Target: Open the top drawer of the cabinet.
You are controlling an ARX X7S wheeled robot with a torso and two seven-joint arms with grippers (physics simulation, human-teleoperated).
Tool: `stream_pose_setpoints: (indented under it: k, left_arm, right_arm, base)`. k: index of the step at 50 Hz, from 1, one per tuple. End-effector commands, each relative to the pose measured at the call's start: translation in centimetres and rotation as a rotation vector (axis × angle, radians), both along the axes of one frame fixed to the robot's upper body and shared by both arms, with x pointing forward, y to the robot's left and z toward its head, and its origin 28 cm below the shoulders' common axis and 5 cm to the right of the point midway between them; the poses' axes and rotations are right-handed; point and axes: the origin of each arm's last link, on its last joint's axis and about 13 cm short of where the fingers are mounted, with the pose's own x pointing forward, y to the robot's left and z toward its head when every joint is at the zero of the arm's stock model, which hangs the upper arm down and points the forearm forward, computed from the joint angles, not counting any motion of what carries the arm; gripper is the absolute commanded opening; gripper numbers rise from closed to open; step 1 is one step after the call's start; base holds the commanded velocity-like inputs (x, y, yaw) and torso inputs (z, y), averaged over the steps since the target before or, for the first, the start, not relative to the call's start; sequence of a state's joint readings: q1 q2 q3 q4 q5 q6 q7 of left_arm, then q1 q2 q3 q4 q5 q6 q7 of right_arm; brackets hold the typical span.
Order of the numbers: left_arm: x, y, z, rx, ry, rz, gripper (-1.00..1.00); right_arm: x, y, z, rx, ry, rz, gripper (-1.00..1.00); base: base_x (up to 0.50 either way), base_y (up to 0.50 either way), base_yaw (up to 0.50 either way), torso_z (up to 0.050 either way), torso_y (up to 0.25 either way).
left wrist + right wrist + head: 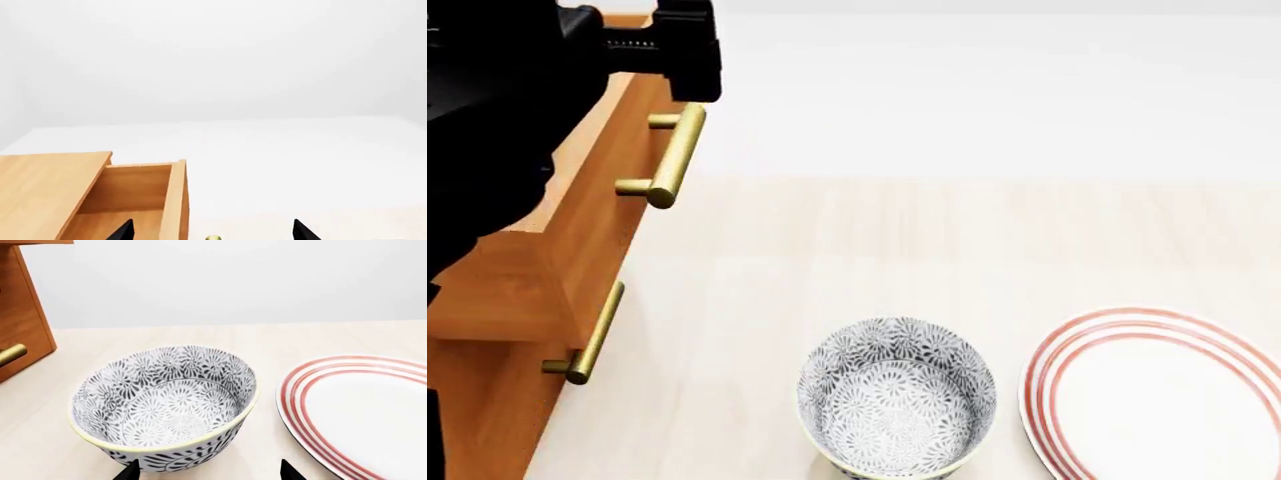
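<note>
Head view: left gripper (689, 88) at top drawer (601, 190) handle (674, 155)

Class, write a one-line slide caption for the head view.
Left gripper above the pulled-out top drawer's handle; patterned bowl and red-striped plate sit nearby.

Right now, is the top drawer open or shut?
Open. The top drawer sticks out from the cabinet, and the left wrist view looks down into its empty inside. Its handle juts out past the lower one.
</note>
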State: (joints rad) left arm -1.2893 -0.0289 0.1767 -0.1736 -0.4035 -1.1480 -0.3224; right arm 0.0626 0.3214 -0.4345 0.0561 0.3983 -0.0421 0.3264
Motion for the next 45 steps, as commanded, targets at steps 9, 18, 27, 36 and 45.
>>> stream_pose_setpoints:
  k: [9,18,27,36,45]
  left_arm:
    - [-0.3,-0.4,1.3,-0.119,0.048,-0.009,1.0]
    - [0.2,0.1,2.0,-0.13,0.049,0.039,1.0]
    - [0.4,0.0,2.9,-0.169,0.088,0.046,1.0]
    - [0.9,-0.4,2.9,-0.244,0.238,0.021,1.0]
    - [1.0,-0.4,3.3,-0.284,0.283,0.029,1.0]
  right_arm:
    - [0.3,0.0,0.2,0.0,-0.013,-0.005,1.0]
    - [0.3,0.0,0.3,0.001,-0.013,-0.008,1.0]
    - [0.3,0.0,0.2,0.001,-0.011,-0.006,1.0]
    - [0.3,0.0,0.2,0.003,-0.008,-0.003,1.0]
    - [0.3,0.1,0.0,0.002,-0.005,-0.001,1.0]
  base:
    - [0.0,0.0,0.0,0.0,0.0]
    - [0.0,0.0,0.0,0.0,0.0]
    - [0.0,0.0,0.0,0.0,0.0]
    - [0.0,0.0,0.0,0.0,0.0]
    - [0.0,0.0,0.0,0.0,0.0]
